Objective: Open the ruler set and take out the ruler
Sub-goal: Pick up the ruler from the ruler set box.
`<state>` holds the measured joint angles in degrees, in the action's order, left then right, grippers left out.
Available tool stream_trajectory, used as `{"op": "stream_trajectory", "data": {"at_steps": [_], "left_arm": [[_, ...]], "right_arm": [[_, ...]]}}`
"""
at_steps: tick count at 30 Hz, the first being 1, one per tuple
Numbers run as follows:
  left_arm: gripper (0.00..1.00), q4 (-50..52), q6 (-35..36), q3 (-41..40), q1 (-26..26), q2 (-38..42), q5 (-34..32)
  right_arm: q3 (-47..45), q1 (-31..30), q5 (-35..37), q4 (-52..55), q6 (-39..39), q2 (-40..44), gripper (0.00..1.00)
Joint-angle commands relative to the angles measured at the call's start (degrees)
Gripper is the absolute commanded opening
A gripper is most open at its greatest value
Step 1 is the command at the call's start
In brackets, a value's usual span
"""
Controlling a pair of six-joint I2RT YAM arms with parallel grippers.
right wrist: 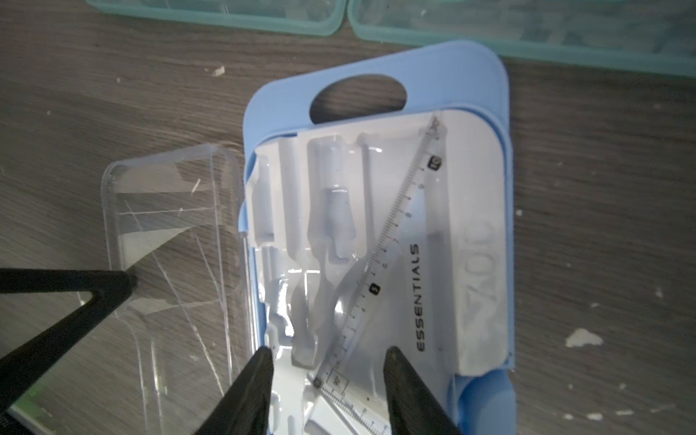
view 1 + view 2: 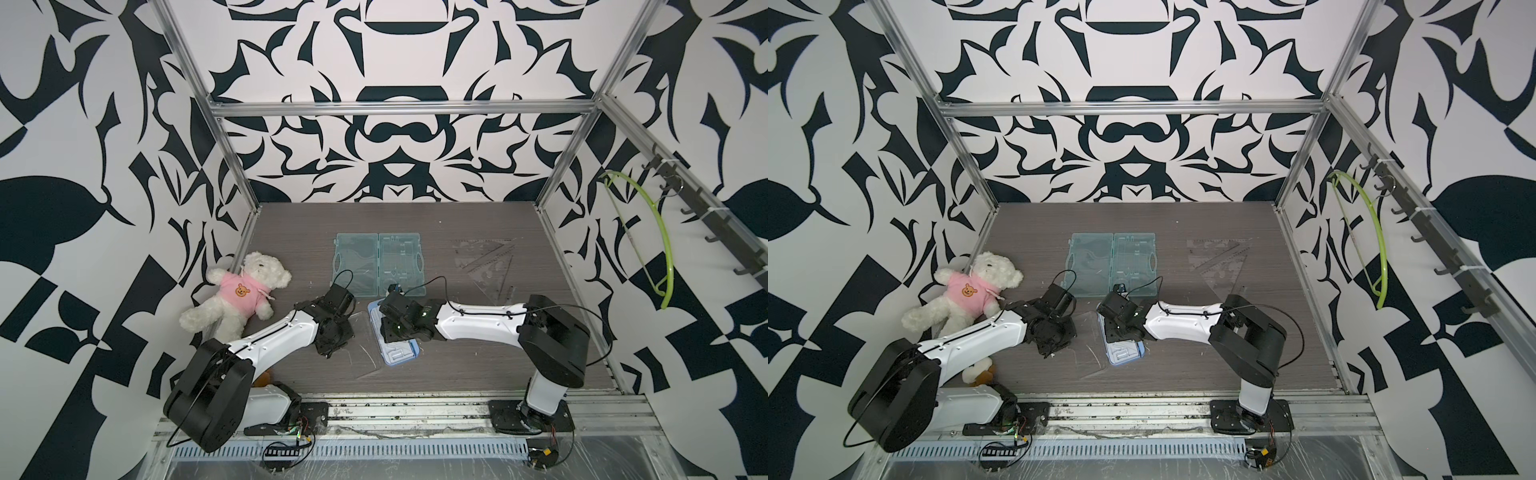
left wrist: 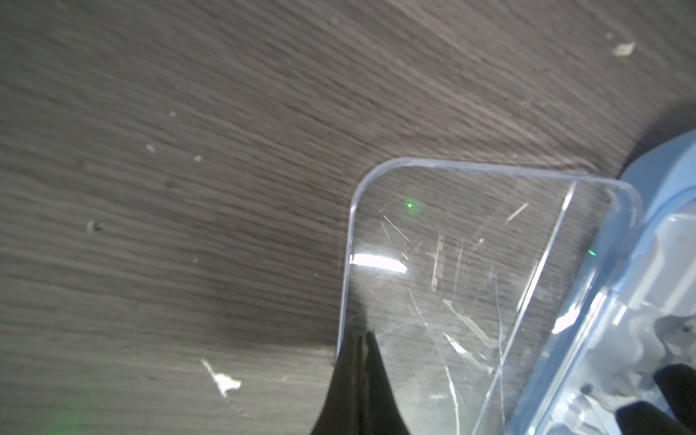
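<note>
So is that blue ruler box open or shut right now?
Open: its clear lid lies folded out on the table beside the blue tray, leaving the ruler inside uncovered.

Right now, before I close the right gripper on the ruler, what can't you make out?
- ruler: its near end runs off the frame in the right wrist view, past the open right gripper; contact cannot be told.
- blue case: mostly hidden under the right arm in both top views.
- left gripper: shut on the clear lid; its tips are lost under its wrist in top views.

Glossy clr plastic lid [image 1: 169, 226], matt wood-grain tbl [image 1: 602, 188]
</note>
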<state>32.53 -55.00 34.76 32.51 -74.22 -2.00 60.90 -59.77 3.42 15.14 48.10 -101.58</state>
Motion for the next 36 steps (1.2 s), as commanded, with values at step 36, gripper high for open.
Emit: {"op": "stream_trajectory", "data": {"at_steps": [36], "left_arm": [[0.05,3.2,1.08,1.3,-0.24,0.74,-1.57]], "right_arm": [[-0.15,-0.77,-0.98,-3.86,1.9,-1.44,0.51]]}}
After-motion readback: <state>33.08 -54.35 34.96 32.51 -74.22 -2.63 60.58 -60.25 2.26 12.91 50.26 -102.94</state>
